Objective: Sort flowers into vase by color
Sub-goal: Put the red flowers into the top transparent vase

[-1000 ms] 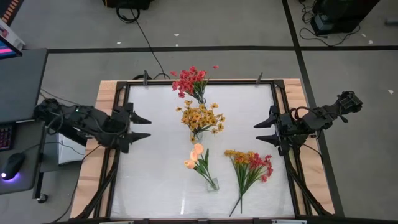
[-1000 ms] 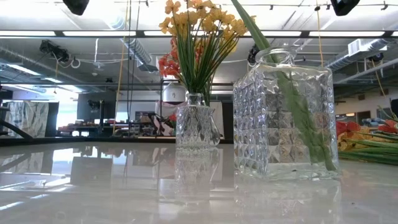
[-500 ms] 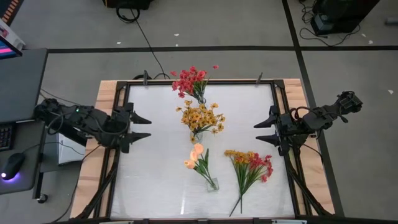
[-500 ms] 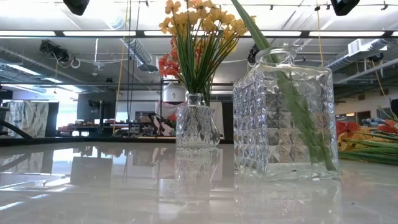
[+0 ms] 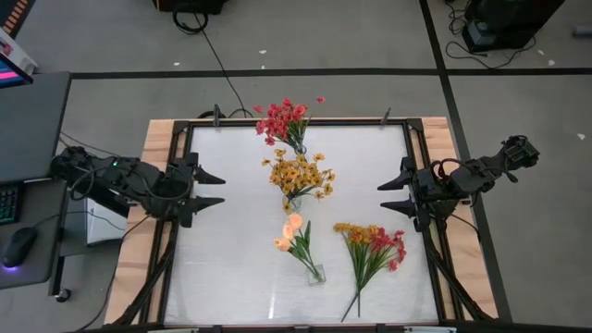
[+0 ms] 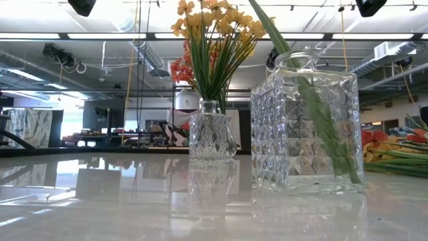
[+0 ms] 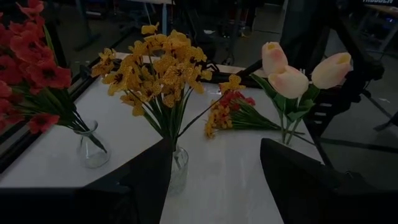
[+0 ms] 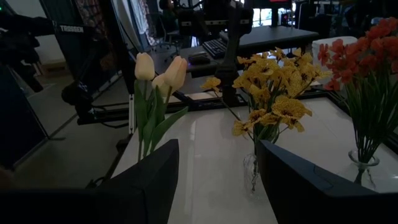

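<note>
The white table (image 5: 231, 240) was seen from above with three glass vases standing in a line down its middle. At 12 o'clock, near the far edge, the red flowers (image 5: 285, 120) were held in a small vase (image 7: 92, 149). Just below them, towards the centre, the yellow-orange flowers (image 5: 298, 174) were set in a second narrow vase (image 6: 211, 137). Nearer the 6 o'clock edge, the peach tulip buds (image 5: 290, 231) were leaned in a square cut-glass vase (image 6: 306, 124), their stems tilted inside it. At about 4 o'clock, a mixed bunch of red and yellow-orange sprigs (image 5: 370, 250) was laid flat on the table, apart from the vases, with the stems pointed towards 6 o'clock.

The left gripper (image 5: 211, 188) was held at 9 o'clock, over the table's left edge, its fingers spread apart and nothing grasped between them. The right gripper (image 5: 390, 195) was held at 3 o'clock, over the right edge, likewise released, with its fingers parted and empty. Both were kept well apart from the flowers.
</note>
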